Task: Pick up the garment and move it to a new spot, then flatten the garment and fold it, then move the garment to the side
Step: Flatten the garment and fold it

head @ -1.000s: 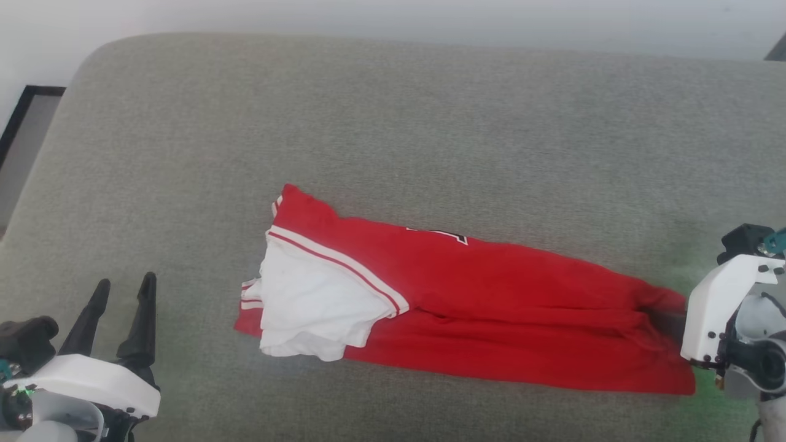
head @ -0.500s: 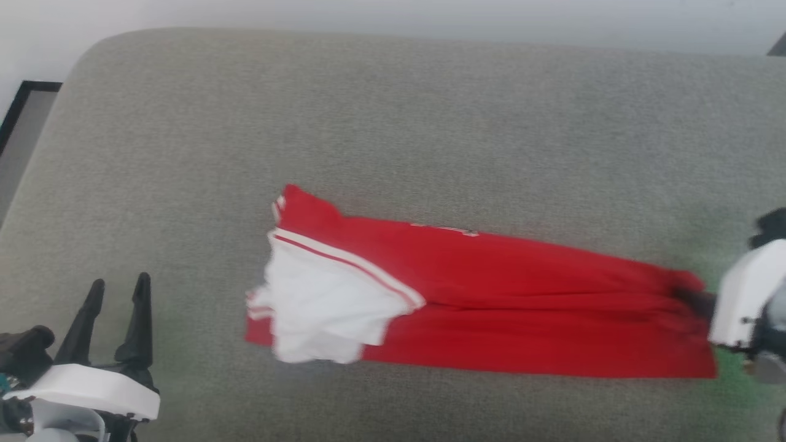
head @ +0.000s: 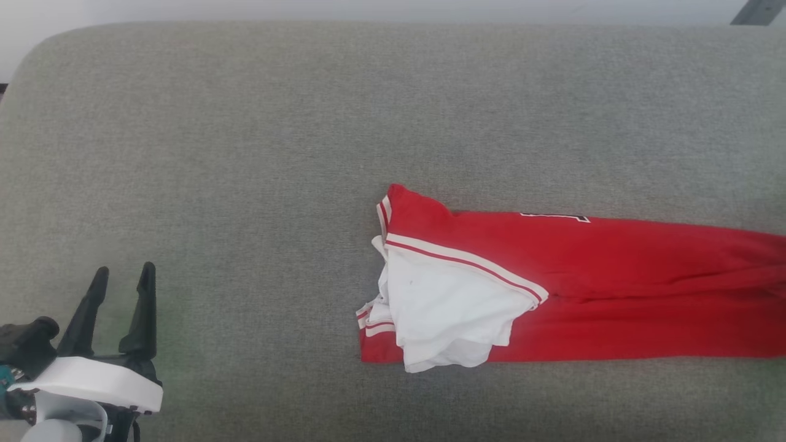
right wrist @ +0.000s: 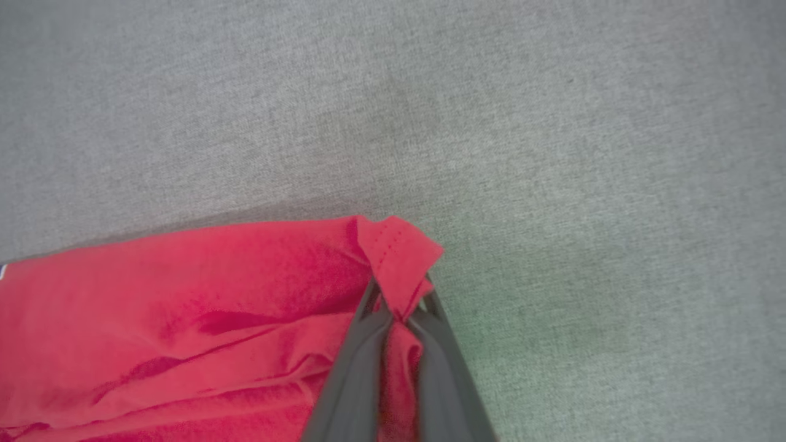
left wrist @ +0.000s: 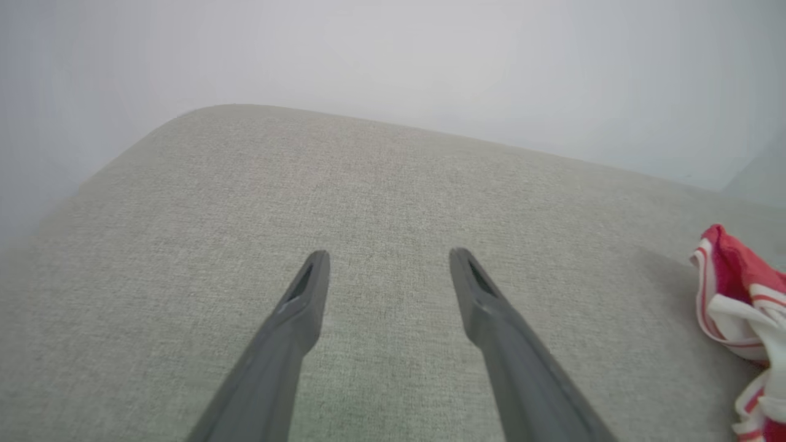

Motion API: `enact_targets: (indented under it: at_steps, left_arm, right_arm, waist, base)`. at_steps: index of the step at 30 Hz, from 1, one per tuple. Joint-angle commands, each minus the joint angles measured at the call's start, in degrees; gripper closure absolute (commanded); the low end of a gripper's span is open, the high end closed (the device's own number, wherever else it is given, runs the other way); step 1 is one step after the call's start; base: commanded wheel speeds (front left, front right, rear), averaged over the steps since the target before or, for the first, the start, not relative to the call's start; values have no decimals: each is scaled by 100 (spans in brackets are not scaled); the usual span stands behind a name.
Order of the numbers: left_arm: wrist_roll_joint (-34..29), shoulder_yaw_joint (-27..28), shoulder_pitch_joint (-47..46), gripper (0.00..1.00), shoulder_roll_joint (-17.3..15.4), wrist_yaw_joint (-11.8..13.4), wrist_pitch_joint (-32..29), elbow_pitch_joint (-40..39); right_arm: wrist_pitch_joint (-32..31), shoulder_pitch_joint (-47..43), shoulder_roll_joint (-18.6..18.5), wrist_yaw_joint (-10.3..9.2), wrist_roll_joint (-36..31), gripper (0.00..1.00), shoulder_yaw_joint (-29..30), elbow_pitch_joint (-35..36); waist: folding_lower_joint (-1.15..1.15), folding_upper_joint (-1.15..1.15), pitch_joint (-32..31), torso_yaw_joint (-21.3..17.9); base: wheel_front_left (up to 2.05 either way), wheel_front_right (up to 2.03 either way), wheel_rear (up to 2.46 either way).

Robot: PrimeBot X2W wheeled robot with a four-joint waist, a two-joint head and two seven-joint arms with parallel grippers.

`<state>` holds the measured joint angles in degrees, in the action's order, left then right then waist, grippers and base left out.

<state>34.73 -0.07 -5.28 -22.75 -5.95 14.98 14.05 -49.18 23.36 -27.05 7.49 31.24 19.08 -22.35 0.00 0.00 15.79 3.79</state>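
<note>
The garment (head: 614, 288), a red shirt with a white sleeve and striped trim, lies folded into a long band on the grey cushion (head: 245, 153) and runs off the right edge of the head view. A bit of black lettering shows at its far edge. My right gripper (right wrist: 400, 301) is shut on a corner of the garment's red hem (right wrist: 399, 258), low over the cushion. At the lower left, my left gripper (head: 124, 268) stands open with nothing between its fingers, well left of the sleeve end (left wrist: 737, 270). The same left gripper (left wrist: 389, 253) hovers over bare cushion.
The cushion's rounded far-left corner (head: 37, 49) meets a pale wall (head: 368, 9) along the back. A dark object (head: 758, 11) sits at the top right corner. Bare fabric stretches left of and behind the garment.
The garment has been dragged to the right across the cushion by my right gripper, which has passed out of the head view. The camera has also turned right. The left gripper has moved slightly.
</note>
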Motion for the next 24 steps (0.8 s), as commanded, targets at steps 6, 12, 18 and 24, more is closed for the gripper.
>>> enact_targets:
  at_steps: [6,12,18,24]
  left_arm:
    - [-83,75,-76,0,52,-67,21,55]
    - [-155,109,-63,0,69,-93,21,24]
    - [-175,45,-114,0,98,-117,21,32]
    - [-194,-126,-256,0,175,-134,22,103]
  right_arm:
    - [-241,-151,79,0,246,100,-484,554]
    - [-619,-494,425,1,669,100,-1123,1805]
    - [-816,-494,893,1,818,100,-1893,2628]
    - [-674,-185,1238,1,858,100,-2689,2613]
  waist:
    - [0,0,-29,-77]
    - [0,0,-98,-96]
    - [0,0,-154,36]
    - [0,0,-193,338]
  base:
    - [0,0,0]
    - [0,0,0]
    - [0,0,0]
    - [0,0,0]
